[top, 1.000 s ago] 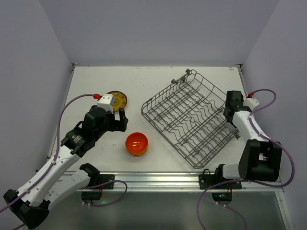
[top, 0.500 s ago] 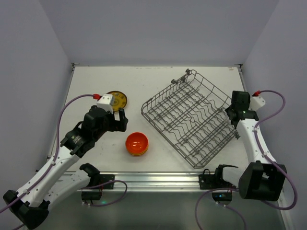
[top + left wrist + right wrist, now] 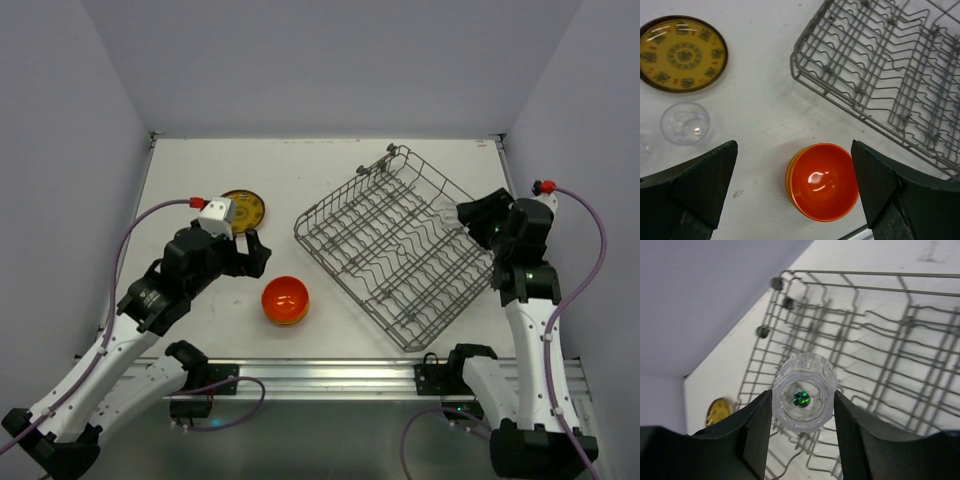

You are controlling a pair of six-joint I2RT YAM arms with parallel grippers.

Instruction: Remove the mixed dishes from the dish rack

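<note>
The grey wire dish rack (image 3: 395,245) stands right of centre with no dishes showing in it; it also shows in the left wrist view (image 3: 880,65) and the right wrist view (image 3: 890,335). My right gripper (image 3: 480,222) is shut on a small clear glass (image 3: 805,377), held over the rack's right side. My left gripper (image 3: 250,255) is open and empty above a stack of bowls (image 3: 822,181), orange on top with a yellow-green rim below. A yellow patterned plate (image 3: 682,54) lies face up on the table. A clear glass (image 3: 685,122) stands near it.
Part of another clear glass (image 3: 642,147) shows at the left wrist view's left edge. The bowls (image 3: 285,300) sit near the table's front edge, between the plate (image 3: 245,208) and the rack. Walls close the table on three sides.
My right arm has swung up at the rack's right edge, gripper now turned toward the rack. My left arm has barely shifted.
</note>
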